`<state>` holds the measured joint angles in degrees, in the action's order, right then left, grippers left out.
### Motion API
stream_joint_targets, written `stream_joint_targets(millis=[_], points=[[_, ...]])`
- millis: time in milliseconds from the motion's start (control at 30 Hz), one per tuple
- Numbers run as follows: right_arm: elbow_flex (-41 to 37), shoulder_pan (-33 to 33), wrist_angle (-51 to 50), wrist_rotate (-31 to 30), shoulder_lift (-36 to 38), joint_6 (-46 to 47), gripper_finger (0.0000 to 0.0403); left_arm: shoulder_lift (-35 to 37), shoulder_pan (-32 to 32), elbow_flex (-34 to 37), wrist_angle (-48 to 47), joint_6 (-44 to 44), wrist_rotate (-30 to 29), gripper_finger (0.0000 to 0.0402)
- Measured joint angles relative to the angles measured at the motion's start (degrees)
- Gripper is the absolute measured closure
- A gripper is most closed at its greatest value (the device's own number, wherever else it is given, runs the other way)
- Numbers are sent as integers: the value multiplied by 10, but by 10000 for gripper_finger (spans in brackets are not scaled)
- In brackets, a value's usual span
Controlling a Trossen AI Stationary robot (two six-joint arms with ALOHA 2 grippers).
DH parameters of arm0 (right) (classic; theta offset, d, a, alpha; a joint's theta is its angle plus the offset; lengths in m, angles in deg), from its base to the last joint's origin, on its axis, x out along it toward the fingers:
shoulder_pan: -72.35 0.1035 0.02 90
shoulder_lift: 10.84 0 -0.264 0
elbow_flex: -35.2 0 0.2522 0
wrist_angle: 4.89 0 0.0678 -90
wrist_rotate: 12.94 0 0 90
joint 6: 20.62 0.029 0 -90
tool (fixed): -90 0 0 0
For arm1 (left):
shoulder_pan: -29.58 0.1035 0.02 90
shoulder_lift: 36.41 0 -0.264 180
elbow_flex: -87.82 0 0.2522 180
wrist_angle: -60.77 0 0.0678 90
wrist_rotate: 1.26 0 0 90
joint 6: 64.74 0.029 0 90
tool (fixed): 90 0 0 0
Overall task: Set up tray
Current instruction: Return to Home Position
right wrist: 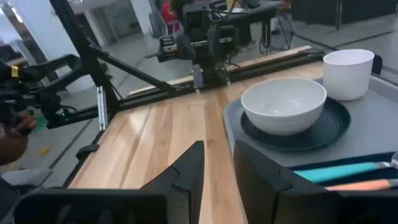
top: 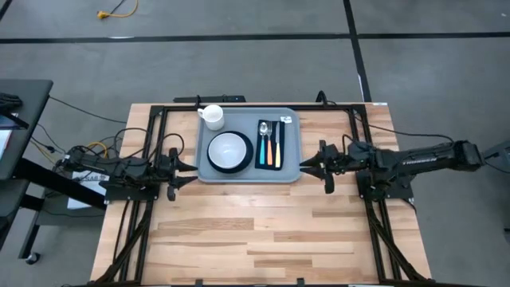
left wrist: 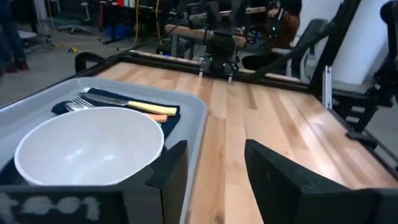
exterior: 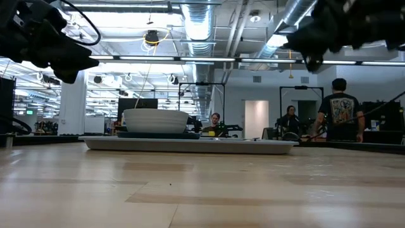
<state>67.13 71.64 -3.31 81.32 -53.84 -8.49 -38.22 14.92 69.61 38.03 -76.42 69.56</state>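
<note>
My left gripper (top: 188,172) and right gripper (top: 315,167) hung released, flanking the tray (top: 247,173). It held a bowl (top: 229,149) on a plate (top: 249,155), a mug (top: 212,116) and cutlery (top: 271,143) on a napkin (top: 269,165).

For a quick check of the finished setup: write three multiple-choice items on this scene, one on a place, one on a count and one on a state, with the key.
1. Where does the white cup stand?
A. On the bare table.
B. In a corner of the tray, beside the bowl.
C. Inside the bowl.

2. How many pieces of cutlery lie on the dark napkin?
A. Two.
B. Five.
C. Three.

3. How are the left claw and the right claw?
A. Both open and empty, one at each side of the tray.
B. Left shut on the bowl.
C. Right shut on the cup.

Key: 1 B, the cup sits within the tray's rim; 2 C, spoon, fork and knife lie side by side; 3 A, each claw gapes with nothing in it.
</note>
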Motion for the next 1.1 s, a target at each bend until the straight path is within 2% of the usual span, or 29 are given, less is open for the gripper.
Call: stream_joint_targets(millis=[200, 333, 533, 1100], points=[[-116, -43, 157, 64, 7, 7, 321, -1, 0, 0, -1, 45, 5, 254], [-173, -59, 245, 66, 7, 29, 321, -1, 0, 0, -1, 60, 5, 254], [-177, -62, 238, 63, 7, 26, 321, -1, 0, 0, -1, 37, 5, 254], [-178, -61, 226, 62, -36, 25, 321, -1, 0, 1, -2, 41, 6, 253]])
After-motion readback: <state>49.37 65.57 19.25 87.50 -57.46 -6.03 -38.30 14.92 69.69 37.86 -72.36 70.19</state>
